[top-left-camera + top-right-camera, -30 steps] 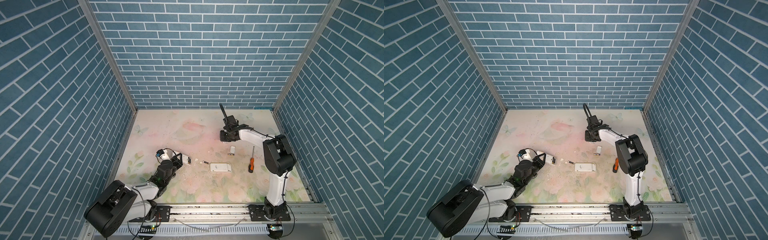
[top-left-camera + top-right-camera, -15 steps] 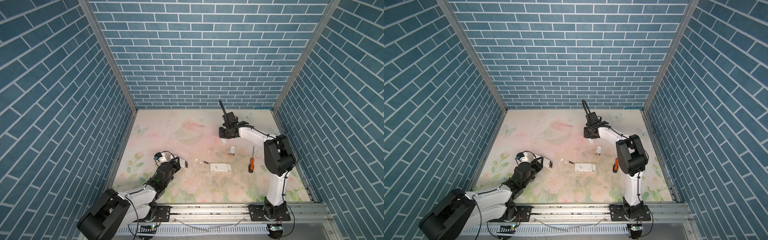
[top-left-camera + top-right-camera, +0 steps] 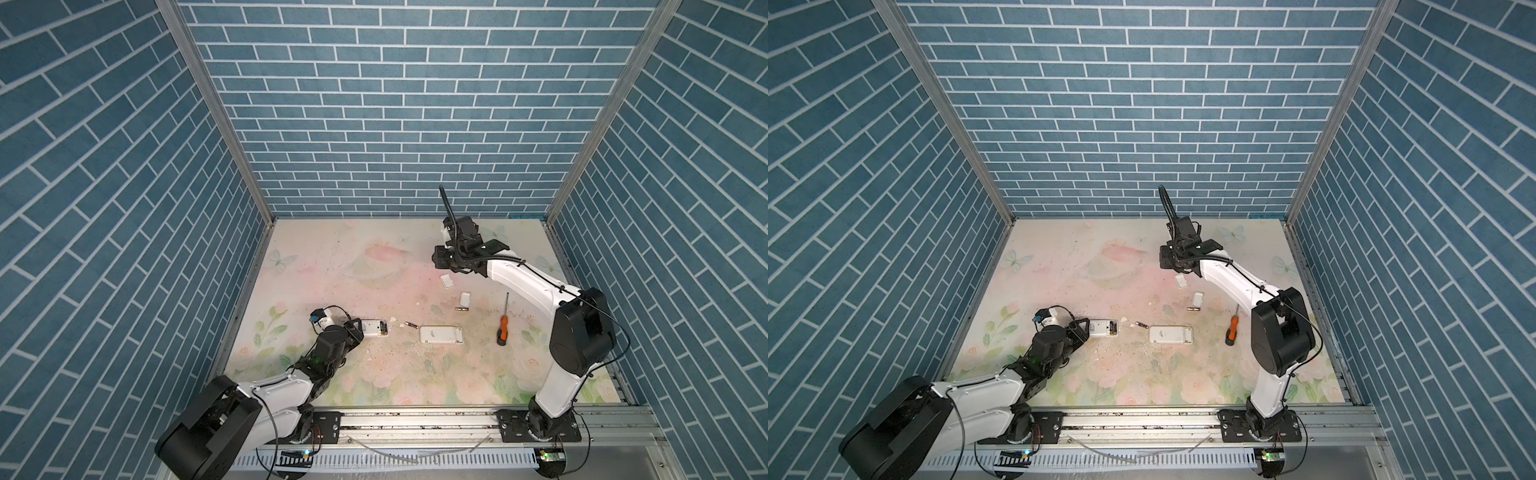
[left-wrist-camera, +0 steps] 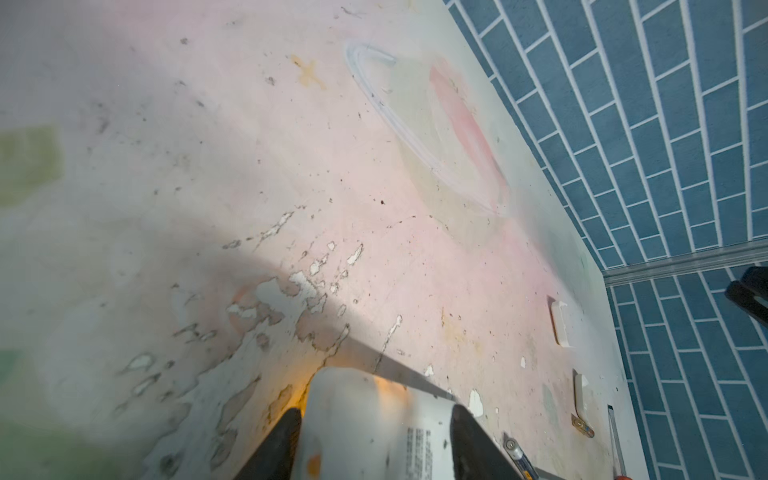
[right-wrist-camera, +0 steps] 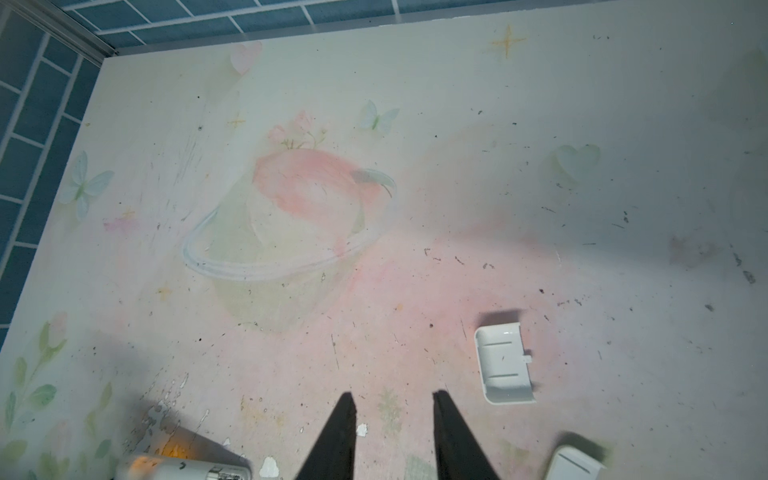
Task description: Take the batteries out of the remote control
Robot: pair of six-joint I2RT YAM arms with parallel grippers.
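A white remote control (image 3: 376, 327) (image 3: 1102, 327) lies flat on the mat at the front left, its compartment end uncovered. My left gripper (image 3: 355, 326) (image 4: 374, 409) is open, with a finger on each side of that remote (image 4: 365, 419). A second white remote (image 3: 441, 334) (image 3: 1171, 335) lies in the middle. Between the two remotes lies one of the batteries (image 3: 410, 325) (image 4: 515, 451), and a second battery (image 3: 461, 309) (image 3: 1193, 309) lies farther back. My right gripper (image 3: 440, 262) (image 5: 395, 399) hangs open above the mat at the back, with nothing between its fingers.
Two white covers (image 3: 447, 281) (image 3: 465, 297) lie on the mat below the right arm; the wrist view shows the nearer cover (image 5: 503, 363) beside the fingers. An orange-handled screwdriver (image 3: 503, 328) lies at the right. Blue brick walls enclose three sides.
My left gripper has opened and drawn back a little, and the remote now lies flat. My right gripper has opened wider and shifted back-left, and a white cover now shows under it.
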